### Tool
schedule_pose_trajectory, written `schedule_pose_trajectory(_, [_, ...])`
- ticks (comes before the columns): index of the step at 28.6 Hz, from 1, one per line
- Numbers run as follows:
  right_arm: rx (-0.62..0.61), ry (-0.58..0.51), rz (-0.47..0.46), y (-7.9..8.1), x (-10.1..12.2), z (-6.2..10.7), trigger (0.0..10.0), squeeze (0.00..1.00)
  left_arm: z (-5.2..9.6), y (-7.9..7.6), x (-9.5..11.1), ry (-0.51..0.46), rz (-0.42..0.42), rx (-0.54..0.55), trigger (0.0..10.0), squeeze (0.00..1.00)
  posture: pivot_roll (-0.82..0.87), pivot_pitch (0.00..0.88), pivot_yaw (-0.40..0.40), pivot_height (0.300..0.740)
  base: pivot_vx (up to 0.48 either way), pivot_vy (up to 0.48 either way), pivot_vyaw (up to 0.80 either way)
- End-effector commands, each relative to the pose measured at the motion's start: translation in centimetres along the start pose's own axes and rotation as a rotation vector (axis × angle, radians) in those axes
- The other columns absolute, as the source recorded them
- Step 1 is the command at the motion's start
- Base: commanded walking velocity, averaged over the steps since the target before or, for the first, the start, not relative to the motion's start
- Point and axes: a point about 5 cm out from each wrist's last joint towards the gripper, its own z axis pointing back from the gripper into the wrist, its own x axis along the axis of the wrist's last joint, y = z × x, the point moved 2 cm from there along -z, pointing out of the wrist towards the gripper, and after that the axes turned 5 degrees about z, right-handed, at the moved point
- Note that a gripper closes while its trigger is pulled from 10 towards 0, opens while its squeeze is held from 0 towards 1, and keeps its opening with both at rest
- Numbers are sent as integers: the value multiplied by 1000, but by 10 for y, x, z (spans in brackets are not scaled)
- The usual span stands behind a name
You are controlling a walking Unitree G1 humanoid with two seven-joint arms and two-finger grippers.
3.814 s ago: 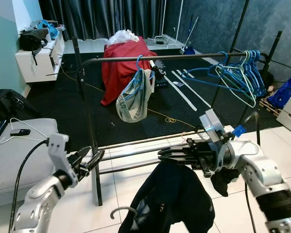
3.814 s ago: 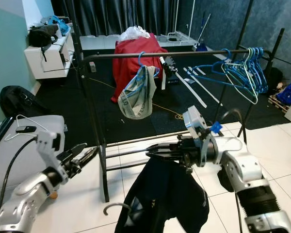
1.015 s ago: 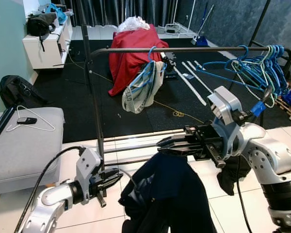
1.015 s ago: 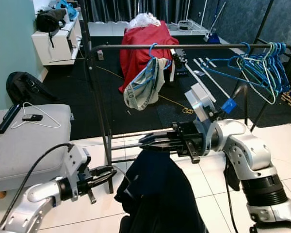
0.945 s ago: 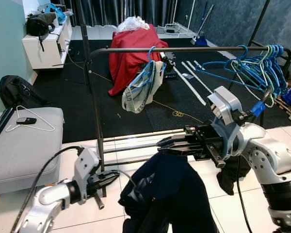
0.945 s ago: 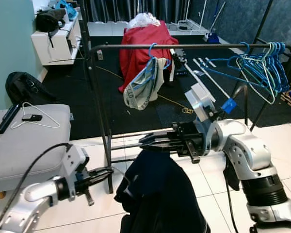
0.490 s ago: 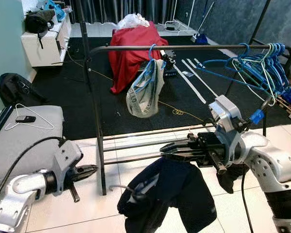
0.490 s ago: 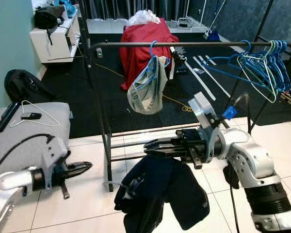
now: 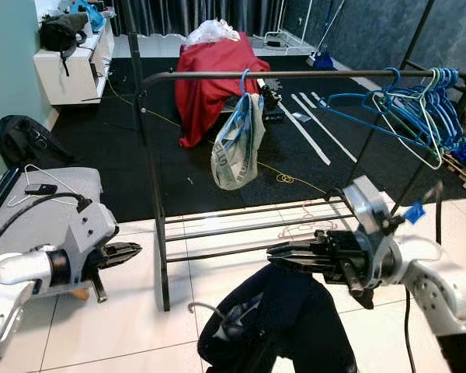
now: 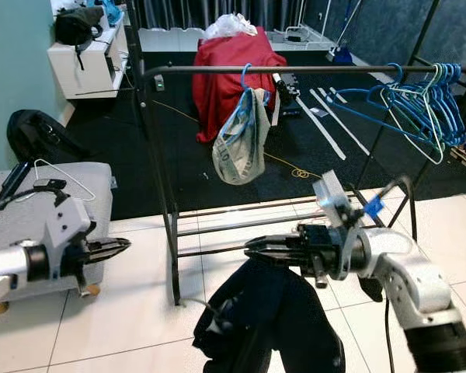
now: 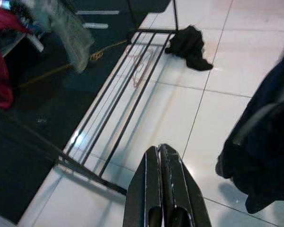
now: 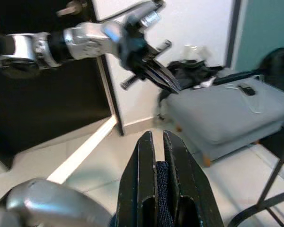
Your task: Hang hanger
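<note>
A dark navy garment on a hanger hangs from my right gripper, which is shut on the fabric at its top. The hanger's grey hook sticks out low on the garment's left side. My left gripper is shut and empty, off to the left of the garment and apart from it; its fingers lie pressed together. Beyond both stands the black clothes rack, its top bar carrying a patterned garment on a blue hanger and a bunch of blue hangers.
A grey bench with a white wire hanger stands at the left. The rack's low shelf bars hold a pink hanger. A dark cloth lies on the tiles. Behind are a red-draped object and a black backpack.
My left gripper, open at first, is shut and has drawn back to the left, away from the hanger hook. The right gripper has sunk slightly with the garment. The camera has shifted.
</note>
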Motion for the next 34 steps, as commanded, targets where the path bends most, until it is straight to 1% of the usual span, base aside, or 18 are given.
schedule_pose_trajectory(1, [-26,-8,53,-1,6,3,10000,0,4,0,1,23,-10,-18,0,0,-116,75,-50,740,0,0,0])
schedule_pose_trajectory(3, [-17,-33,57,1,8,-3,10000,0,0,-11,-9,59,6,-66,0,0,-115,66,-43,740,0,0,0])
schedule_pose_trajectory(6, [-18,-47,65,0,11,-6,10000,0,-4,-19,-15,74,20,-87,0,0,-115,66,-43,740,0,0,0])
schedule_pose_trajectory(7, [-34,-58,83,-4,14,-9,10000,0,-11,-27,-25,94,37,-87,10000,0,-115,62,-45,740,0,0,0])
schedule_pose_trajectory(8, [-60,-57,103,-11,16,-11,10000,0,-21,-36,-36,107,58,-69,10000,157,-120,54,-53,740,0,0,0])
schedule_pose_trajectory(9, [-60,-57,103,-11,16,-11,10000,0,-21,-36,-36,107,58,-69,10000,157,-120,54,-53,740,0,0,0])
schedule_pose_trajectory(10, [-90,-35,120,-17,14,-13,10000,0,-33,-44,-48,135,78,-26,10000,847,-125,51,-63,740,0,0,0])
schedule_pose_trajectory(11, [-90,-35,120,-17,14,-13,10000,0,-33,-44,-48,135,78,-26,10000,847,-125,51,-63,740,0,0,0])
schedule_pose_trajectory(12, [-152,35,151,-27,5,-14,10000,0,-47,-53,-61,151,124,53,10000,1000,-132,50,-69,740,0,0,0])
schedule_pose_trajectory(15, [-233,102,185,-36,-4,-14,10000,0,-52,-54,-63,135,171,130,10000,1000,-136,56,-68,740,0,0,0])
schedule_pose_trajectory(16, [-233,102,185,-36,-4,-14,10000,0,-52,-54,-63,135,171,130,10000,1000,-136,56,-68,740,0,0,0])
schedule_pose_trajectory(19, [-408,152,238,-50,-14,-17,10000,0,-56,-47,-62,124,190,242,10000,1000,-134,56,-66,740,0,0,0])
schedule_pose_trajectory(21, [-427,153,243,-51,-15,-17,10000,0,-57,-47,-62,123,193,252,10000,1000,-134,56,-66,740,0,0,0])
schedule_pose_trajectory(22, [-471,147,243,-53,-18,-20,10000,0,-60,-48,-58,103,204,246,10000,0,-127,60,-55,740,0,0,0])
schedule_pose_trajectory(24, [-614,125,234,-60,-27,-26,10000,0,-68,-52,-46,41,210,221,10000,0,-122,63,-44,740,0,0,0])
schedule_pose_trajectory(26, [-669,114,233,-63,-30,-26,10000,0,-72,-52,-45,25,212,232,10000,0,-123,65,-32,740,0,0,0])
schedule_pose_trajectory(32, [-713,57,217,-64,-32,-28,10000,0,-78,-53,-47,15,237,266,10000,0,-126,67,-21,740,0,0,0])
schedule_pose_trajectory(34, [-647,-4,181,-60,-30,-34,10000,0,-80,-51,-52,27,231,296,10000,0,-126,70,-18,740,0,0,0])
